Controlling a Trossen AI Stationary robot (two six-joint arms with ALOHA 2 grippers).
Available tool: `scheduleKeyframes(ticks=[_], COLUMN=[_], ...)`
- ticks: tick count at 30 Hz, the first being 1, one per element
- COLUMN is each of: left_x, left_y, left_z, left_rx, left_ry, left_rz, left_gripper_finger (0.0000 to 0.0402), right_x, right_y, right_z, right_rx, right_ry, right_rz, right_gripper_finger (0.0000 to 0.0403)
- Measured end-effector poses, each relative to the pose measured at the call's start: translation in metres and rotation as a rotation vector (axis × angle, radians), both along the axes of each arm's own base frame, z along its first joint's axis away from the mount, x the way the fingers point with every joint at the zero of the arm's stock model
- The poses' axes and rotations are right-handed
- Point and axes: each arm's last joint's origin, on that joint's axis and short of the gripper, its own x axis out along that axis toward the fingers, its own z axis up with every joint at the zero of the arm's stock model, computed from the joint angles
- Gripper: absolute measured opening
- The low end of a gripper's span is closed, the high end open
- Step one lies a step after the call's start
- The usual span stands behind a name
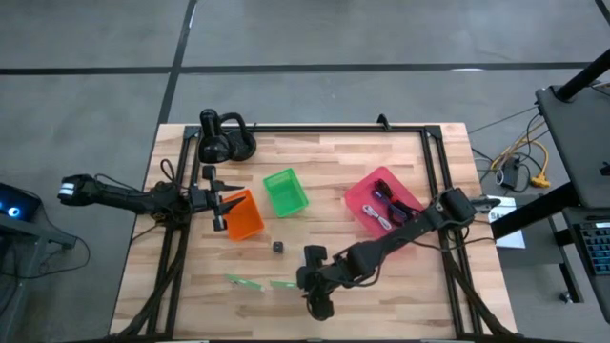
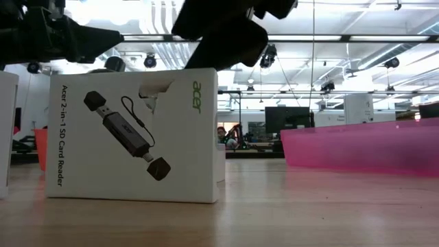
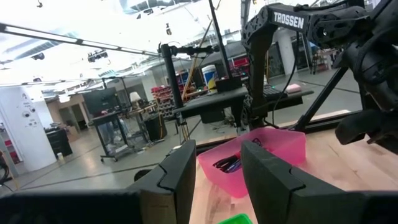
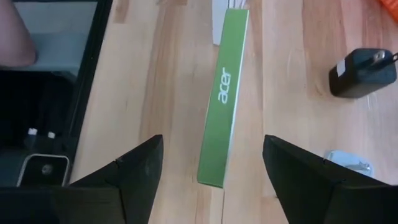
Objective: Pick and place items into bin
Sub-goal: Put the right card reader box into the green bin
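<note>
While the right arm reaches diagonally across the lower middle of the high view, its right gripper (image 4: 212,177) hangs above a flat green-edged white cardboard box (image 4: 222,99) printed "acer", and its fingers (image 4: 134,168) are spread wide with nothing between them. In the low view that same box (image 2: 130,134) stands upright on the wooden surface (image 1: 400,286), showing a picture of a card reader. A small black plug-in adapter (image 4: 360,71) lies on the wood near the box, toward the right edge of the right wrist view.

At the left of the high view the left gripper (image 1: 221,208) hovers at the orange plastic bin (image 1: 246,217); its fingers (image 3: 180,177) stand partly apart, and nothing shows between them. A green plastic bin (image 1: 285,191) sits at centre, and a pink plastic bin (image 1: 360,198) holding dark cables and a purple-blue cable lies right of it. A tiny black cube (image 1: 277,247) rests below the green bin.
</note>
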Motion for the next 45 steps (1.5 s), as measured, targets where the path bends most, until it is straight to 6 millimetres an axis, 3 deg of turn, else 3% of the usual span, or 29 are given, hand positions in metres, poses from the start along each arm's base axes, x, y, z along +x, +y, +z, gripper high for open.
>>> scheduleKeyframes(ticks=[11, 19, 30, 37, 45], left_x=[0.000, 0.000, 0.000, 0.000, 0.000], left_y=[0.000, 0.000, 0.000, 0.000, 0.000], left_z=[0.000, 0.000, 0.000, 0.000, 0.000], left_rx=[0.000, -0.001, -0.001, -0.001, -0.001], left_ry=[0.000, 0.000, 0.000, 0.000, 0.000], left_rz=[0.000, -0.001, -0.001, -0.001, -0.001], left_gripper_finger=[0.0113, 0.0113, 0.0113, 0.0113, 0.0113], right_x=[-0.001, 0.003, 0.005, 0.005, 0.004], right_y=[-0.002, -0.004, -0.005, -0.005, -0.004], right_z=[-0.007, -0.024, -0.025, -0.025, -0.025], right_rx=[-0.016, -0.044, -0.026, 0.010, 0.027], right_ry=[0.042, 0.073, 0.070, 0.086, 0.097], right_rz=[-0.009, -0.009, -0.038, -0.059, -0.031], right_gripper_finger=[0.0263, 0.0255, 0.0235, 0.0197, 0.0111])
